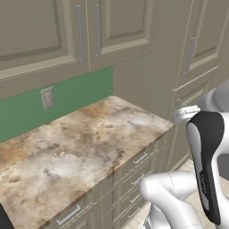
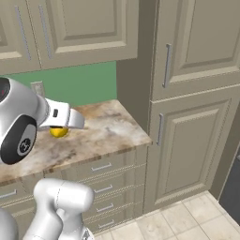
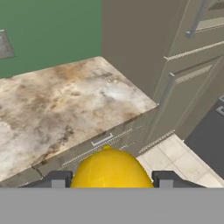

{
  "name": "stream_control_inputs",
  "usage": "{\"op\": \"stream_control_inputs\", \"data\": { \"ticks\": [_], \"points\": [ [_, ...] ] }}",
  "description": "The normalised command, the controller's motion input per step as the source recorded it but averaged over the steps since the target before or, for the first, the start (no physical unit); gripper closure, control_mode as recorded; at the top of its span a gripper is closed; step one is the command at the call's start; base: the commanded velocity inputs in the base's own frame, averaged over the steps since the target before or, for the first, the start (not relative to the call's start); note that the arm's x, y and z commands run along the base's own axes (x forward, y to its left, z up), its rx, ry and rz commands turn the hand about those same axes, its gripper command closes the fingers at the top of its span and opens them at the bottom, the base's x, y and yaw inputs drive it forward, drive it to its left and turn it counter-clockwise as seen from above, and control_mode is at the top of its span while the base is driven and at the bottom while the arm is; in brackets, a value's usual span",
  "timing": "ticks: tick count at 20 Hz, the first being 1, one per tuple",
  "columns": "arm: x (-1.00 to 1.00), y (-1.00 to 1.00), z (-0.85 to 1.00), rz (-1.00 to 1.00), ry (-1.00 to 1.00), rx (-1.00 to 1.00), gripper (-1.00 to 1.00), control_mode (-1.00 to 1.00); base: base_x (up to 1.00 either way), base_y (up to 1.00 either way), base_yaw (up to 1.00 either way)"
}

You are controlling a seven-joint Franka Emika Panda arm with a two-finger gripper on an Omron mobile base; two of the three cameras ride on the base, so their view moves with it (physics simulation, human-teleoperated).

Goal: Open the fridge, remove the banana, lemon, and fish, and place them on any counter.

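Gripper (image 3: pixel 111 180) is clamping the lemon (image 3: pixel 111 168) between its fingers, hovering just off the counter (image 3: pixel 65 109) front edge, so the counter slab is lying ahead and below for set-down.

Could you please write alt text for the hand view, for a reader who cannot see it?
A round yellow lemon sits between the two dark fingertips of the gripper, seemingly held, above the front edge of a speckled beige-brown counter. Behind the counter is a green wall; to its right stand tall beige cabinets over a tiled floor.
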Motion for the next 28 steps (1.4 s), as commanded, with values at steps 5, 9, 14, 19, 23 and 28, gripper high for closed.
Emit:
{"op": "stream_control_inputs", "data": {
  "ticks": [5, 9, 14, 19, 23, 28],
  "points": [
    [0.0, 0.0, 0.0, 0.0, 0.0, 0.0, 1.0, 1.0, 0.0, 0.0, 0.0],
    [0.0, 0.0, 0.0, 0.0, 0.0, 0.0, 1.0, 1.0, 0.0, 0.0, 0.0],
    [0.27, 0.24, -0.28, 0.1, 0.11, -0.05, 1.0, -1.0, 0.0, 0.01, 0.0],
    [0.49, 0.42, -0.74, 0.27, 0.22, -0.02, 1.0, -1.0, 0.0, 0.0, 0.0],
    [0.56, 0.45, -0.72, 0.27, 0.18, -0.01, 1.0, -1.0, 0.0, 0.0, 0.0],
    [0.76, 0.48, -0.73, 0.27, 0.08, -0.02, 1.0, -1.0, 0.0, 0.0, 0.0]
  ]
}}
